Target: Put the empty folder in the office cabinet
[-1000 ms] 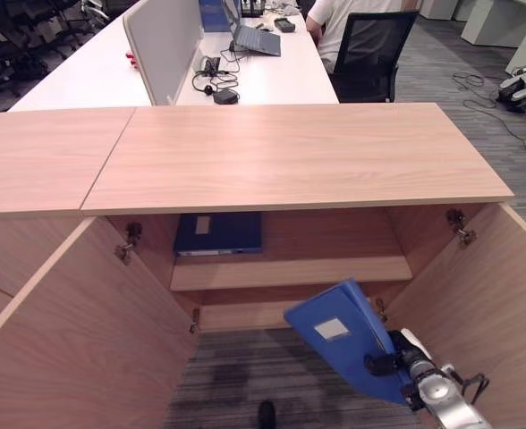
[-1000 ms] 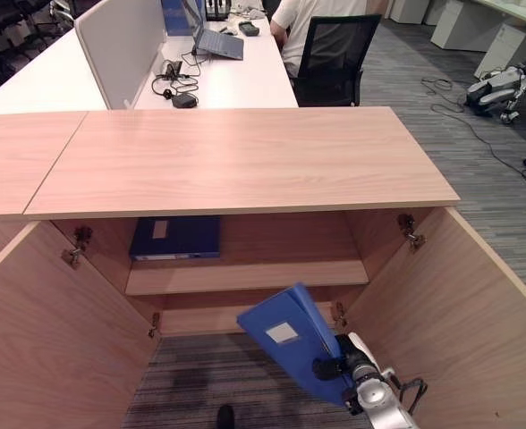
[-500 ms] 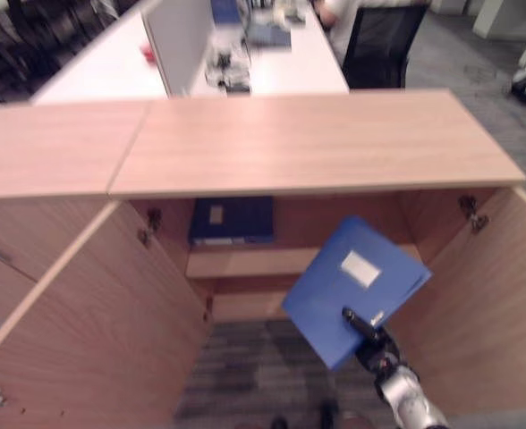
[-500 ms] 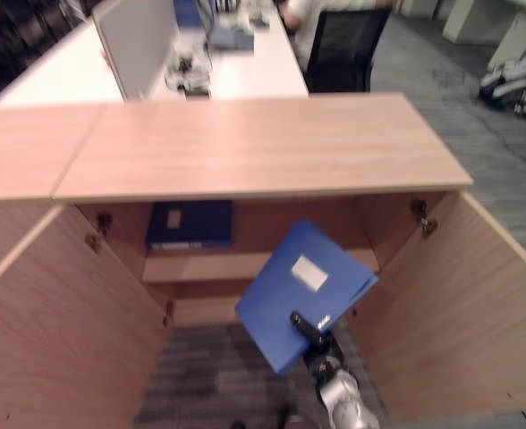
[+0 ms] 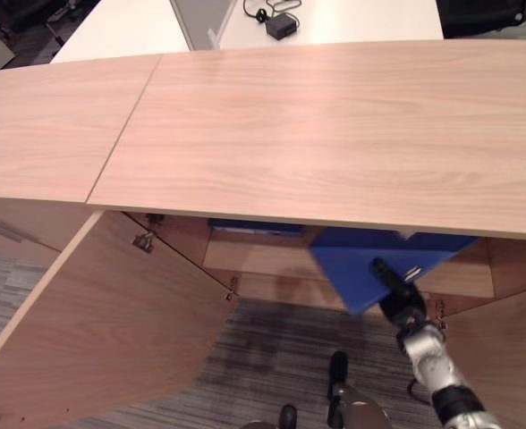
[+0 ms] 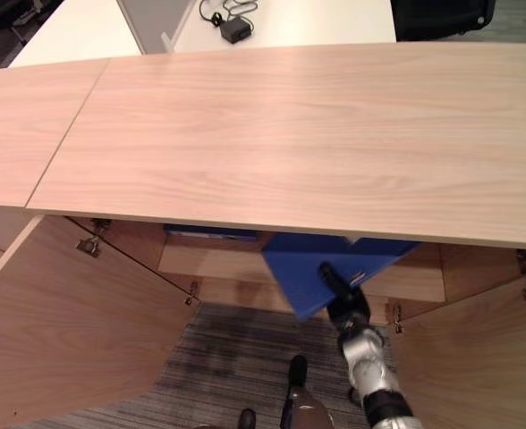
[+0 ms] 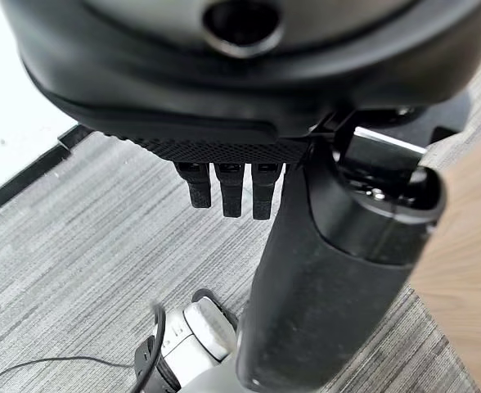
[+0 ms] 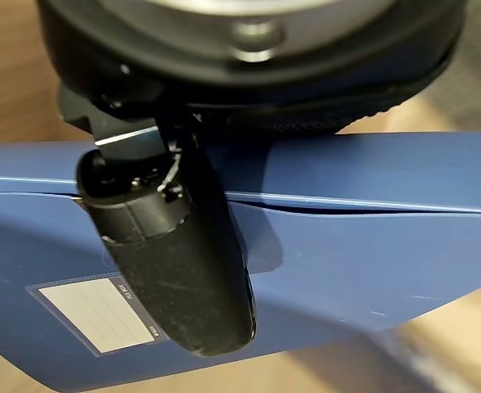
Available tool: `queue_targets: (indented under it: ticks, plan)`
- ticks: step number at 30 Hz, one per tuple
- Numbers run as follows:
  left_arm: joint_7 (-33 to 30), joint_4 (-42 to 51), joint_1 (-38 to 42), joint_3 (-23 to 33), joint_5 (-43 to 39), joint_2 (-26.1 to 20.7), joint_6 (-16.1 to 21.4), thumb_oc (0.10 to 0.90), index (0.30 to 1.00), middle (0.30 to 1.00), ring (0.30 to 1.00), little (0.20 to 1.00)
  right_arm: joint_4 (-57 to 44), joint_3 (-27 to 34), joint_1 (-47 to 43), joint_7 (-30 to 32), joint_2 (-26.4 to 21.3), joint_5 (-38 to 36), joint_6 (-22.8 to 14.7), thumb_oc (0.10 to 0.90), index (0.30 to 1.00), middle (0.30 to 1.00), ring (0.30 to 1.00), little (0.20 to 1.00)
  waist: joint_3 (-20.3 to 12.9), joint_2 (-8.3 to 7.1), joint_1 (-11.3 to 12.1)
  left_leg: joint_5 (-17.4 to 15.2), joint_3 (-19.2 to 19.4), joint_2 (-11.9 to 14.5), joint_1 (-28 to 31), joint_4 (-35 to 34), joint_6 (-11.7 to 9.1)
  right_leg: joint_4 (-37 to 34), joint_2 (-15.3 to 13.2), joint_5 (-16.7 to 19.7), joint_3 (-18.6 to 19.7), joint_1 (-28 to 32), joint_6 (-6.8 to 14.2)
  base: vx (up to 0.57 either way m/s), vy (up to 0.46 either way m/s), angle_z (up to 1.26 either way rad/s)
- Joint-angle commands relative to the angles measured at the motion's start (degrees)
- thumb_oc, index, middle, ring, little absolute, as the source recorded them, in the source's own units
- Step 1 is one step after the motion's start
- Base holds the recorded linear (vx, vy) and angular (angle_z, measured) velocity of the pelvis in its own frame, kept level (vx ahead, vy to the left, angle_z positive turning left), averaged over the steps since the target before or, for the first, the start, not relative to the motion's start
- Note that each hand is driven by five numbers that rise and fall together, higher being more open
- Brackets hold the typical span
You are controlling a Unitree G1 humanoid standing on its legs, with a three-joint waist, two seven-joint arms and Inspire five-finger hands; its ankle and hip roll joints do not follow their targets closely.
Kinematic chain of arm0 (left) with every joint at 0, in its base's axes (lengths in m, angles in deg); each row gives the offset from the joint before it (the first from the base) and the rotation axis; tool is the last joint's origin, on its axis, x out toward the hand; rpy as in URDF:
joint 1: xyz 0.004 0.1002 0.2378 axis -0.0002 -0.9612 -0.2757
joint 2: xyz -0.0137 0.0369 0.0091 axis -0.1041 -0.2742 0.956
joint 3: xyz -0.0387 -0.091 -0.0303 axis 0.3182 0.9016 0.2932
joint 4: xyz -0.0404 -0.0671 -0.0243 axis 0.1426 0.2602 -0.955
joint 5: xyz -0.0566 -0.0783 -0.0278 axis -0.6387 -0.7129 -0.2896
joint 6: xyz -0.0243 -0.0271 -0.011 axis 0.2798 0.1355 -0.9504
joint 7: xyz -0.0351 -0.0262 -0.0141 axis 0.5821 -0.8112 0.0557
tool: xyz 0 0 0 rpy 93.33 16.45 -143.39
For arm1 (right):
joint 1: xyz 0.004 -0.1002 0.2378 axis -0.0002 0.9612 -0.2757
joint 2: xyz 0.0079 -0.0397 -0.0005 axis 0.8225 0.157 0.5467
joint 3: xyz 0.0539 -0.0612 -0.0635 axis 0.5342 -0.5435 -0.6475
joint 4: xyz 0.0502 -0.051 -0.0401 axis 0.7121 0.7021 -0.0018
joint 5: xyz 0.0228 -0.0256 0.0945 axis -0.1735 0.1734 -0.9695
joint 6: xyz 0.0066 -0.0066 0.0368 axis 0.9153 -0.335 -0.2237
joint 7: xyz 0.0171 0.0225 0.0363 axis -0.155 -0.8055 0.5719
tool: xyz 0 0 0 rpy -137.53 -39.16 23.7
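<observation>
The blue folder (image 5: 367, 266) with a white label (image 8: 97, 315) is held tilted at the cabinet's mouth, its upper part hidden under the wooden cabinet top (image 5: 317, 134). It sits level with the upper shelf (image 5: 272, 259). My right hand (image 5: 399, 299) is shut on the folder's near corner, and its thumb (image 8: 175, 262) lies across the cover. My left hand (image 7: 249, 98) hangs over grey carpet, holding nothing, with its fingers (image 7: 229, 190) relaxed.
A second, darker blue folder (image 6: 211, 233) lies on the shelf to the left, mostly hidden by the top. The left cabinet door (image 5: 93, 331) and the right door (image 6: 478, 357) stand open. A white desk (image 5: 335, 18) lies beyond.
The view has shifted closer and steeper over the cabinet. My right hand has carried the folder up and forward, from in front of the lower opening to under the top at shelf height.
</observation>
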Motion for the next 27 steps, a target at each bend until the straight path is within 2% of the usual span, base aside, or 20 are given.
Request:
queue_targets:
  ticks: [1, 4, 8, 9, 10, 11, 12, 13, 14, 15, 18, 22, 27]
  plan:
    - [-0.33, 1.16, -1.78, -3.93, -0.01, -2.63, 0.22, 0.800, 0.900, 0.900, 0.900, 0.900, -5.09, 2.61, -6.20, -2.52, 2.58, -4.33, -5.80, 0.400, 0.300, 0.300, 0.300, 0.300, 0.71, -0.31, 0.08, -2.89, -0.42, -0.93, 2.78, -4.67, 1.56, 5.84, -1.53, -2.96, 3.41, -7.70, 8.50, 0.01, -0.074, 0.04]
    - [-0.49, 2.73, -1.14, -6.10, -0.96, -2.48, 0.30, 0.800, 0.900, 0.900, 0.900, 0.900, -3.75, 2.84, -9.39, -1.57, 1.79, -5.00, -6.43, 0.400, 0.300, 0.300, 0.300, 0.300, 2.00, 0.22, 0.23, -2.62, -0.63, -0.92, 1.67, -4.67, 1.34, 6.61, -1.61, -3.59, 3.16, -8.79, 8.37, -0.01, -0.074, 0.14]
    - [-0.73, 8.28, -1.17, -10.91, -3.39, -1.66, 0.17, 0.800, 0.900, 0.900, 0.900, 0.900, -4.49, 5.06, -13.90, 0.06, 2.50, -8.24, -9.77, 0.400, 0.300, 0.300, 0.300, 0.300, 4.53, 1.78, 0.35, -2.17, -1.27, -0.98, -0.24, -4.67, 1.08, 7.59, -1.56, -4.68, 2.89, -10.51, 8.12, 0.02, -0.051, 0.13]
    - [-0.74, 8.97, -1.28, -11.31, -3.79, -1.58, 0.05, 0.800, 0.900, 0.900, 0.900, 0.900, -4.69, 5.36, -14.36, 0.33, 2.68, -8.78, -10.44, 0.400, 0.300, 0.300, 0.300, 0.300, 4.70, 2.36, 0.33, -2.92, -1.42, -0.53, 0.05, -4.67, 1.00, 7.98, -0.96, -6.15, 3.21, -10.25, 8.34, -0.01, -0.019, 0.16]
    - [-0.88, 9.71, -1.16, -11.87, -4.18, -1.56, -0.01, 0.800, 0.900, 0.900, 0.900, 0.900, -5.12, 5.76, -14.77, 0.62, 2.76, -9.24, -11.33, 0.400, 0.300, 0.300, 0.300, 0.300, 5.29, 2.30, 0.24, -2.14, -1.48, -1.16, -0.53, -4.67, 1.03, 7.75, -1.48, -4.77, 2.89, -10.76, 8.05, 0.05, -0.024, 0.09]
    - [-1.07, 10.01, -0.99, -12.14, -4.28, -1.67, -0.09, 0.800, 0.900, 0.900, 0.900, 0.900, -5.64, 6.15, -15.16, 0.74, 3.08, -9.81, -12.33, 0.400, 0.300, 0.300, 0.300, 0.300, 5.44, 2.88, 0.18, -2.86, -1.61, -0.72, -0.24, -4.67, 0.98, 8.23, -0.81, -6.25, 3.25, -10.73, 8.35, -0.08, 0.000, 0.00]
    - [-1.09, 10.06, -0.93, -12.21, -4.29, -1.66, -0.10, 0.800, 0.900, 0.900, 0.900, 0.900, -5.72, 6.19, -15.17, 0.77, 3.02, -9.81, -12.39, 0.400, 0.300, 0.300, 0.300, 0.300, 5.71, 2.56, 0.14, -2.13, -1.59, -1.26, -0.70, -4.67, 1.02, 7.96, -1.35, -4.85, 2.97, -11.10, 8.06, 0.05, -0.014, -0.05]
    - [-1.51, 10.41, -0.74, -12.42, -4.56, -1.74, -0.11, 0.800, 0.900, 0.900, 0.900, 0.900, -6.29, 6.73, -15.69, 1.21, 3.57, -10.83, -13.90, 0.400, 0.300, 0.300, 0.300, 0.300, 5.93, 3.32, 0.10, -2.84, -1.71, -0.95, -0.46, -4.67, 1.01, 8.45, -0.85, -6.25, 3.38, -11.15, 8.37, -0.08, 0.013, -0.06]
    - [-1.53, 10.46, -0.69, -12.49, -4.57, -1.72, -0.11, 0.800, 0.900, 0.900, 0.900, 0.900, -6.36, 6.76, -15.70, 1.24, 3.50, -10.83, -13.96, 0.400, 0.300, 0.300, 0.300, 0.300, 6.21, 3.01, 0.06, -2.13, -1.68, -1.47, -0.90, -4.67, 1.06, 8.18, -1.38, -4.84, 3.09, -11.50, 8.08, 0.03, -0.007, -0.05]
    - [-2.16, 11.30, -0.41, -13.22, -5.36, -1.42, -0.19, 0.800, 0.900, 0.900, 0.900, 0.900, -7.02, 6.85, -16.73, 2.15, 4.03, -11.58, -15.62, 0.400, 0.300, 0.300, 0.300, 0.300, 6.60, 4.04, 0.05, -3.02, -1.85, -1.34, -0.60, -4.67, 1.09, 9.28, -0.77, -6.38, 3.75, -12.03, 8.40, -0.04, 0.007, -0.04]
    - [-2.38, 11.90, -0.39, -13.59, -5.52, -1.35, -0.31, 0.800, 0.900, 0.900, 0.900, 0.900, -6.38, 7.50, -17.48, 2.74, 4.55, -12.11, -16.47, 0.400, 0.300, 0.300, 0.300, 0.300, 6.87, 4.60, 0.15, -3.14, -1.93, -1.50, -0.62, -4.67, 1.19, 9.46, -0.82, -6.36, 3.88, -12.35, 8.44, 0.00, -0.001, -0.08]
    - [-2.64, 13.02, -0.39, -14.98, -5.84, -1.44, -0.22, 0.800, 0.900, 0.900, 0.900, 0.900, -1.12, 8.57, -23.19, 3.95, 5.27, -14.15, -17.51, 0.400, 0.300, 0.300, 0.300, 0.300, 7.00, 6.17, 0.85, -3.00, -2.19, -1.99, -0.96, -4.67, 1.31, 9.33, -1.10, -6.05, 4.01, -12.63, 8.61, -0.01, 0.000, -0.02]
    - [-2.70, 14.08, 0.29, -16.50, -6.84, -1.85, -0.22, 0.800, 0.900, 0.900, 0.900, 0.900, 3.36, 10.01, -30.51, 4.72, 3.02, -15.37, -18.57, 0.400, 0.300, 0.300, 0.300, 0.300, 7.80, 7.70, 1.41, -2.43, -2.90, -2.55, -1.63, -4.67, 1.18, 9.50, -1.69, -6.20, 3.79, -12.85, 8.60, -0.01, -0.006, 0.03]
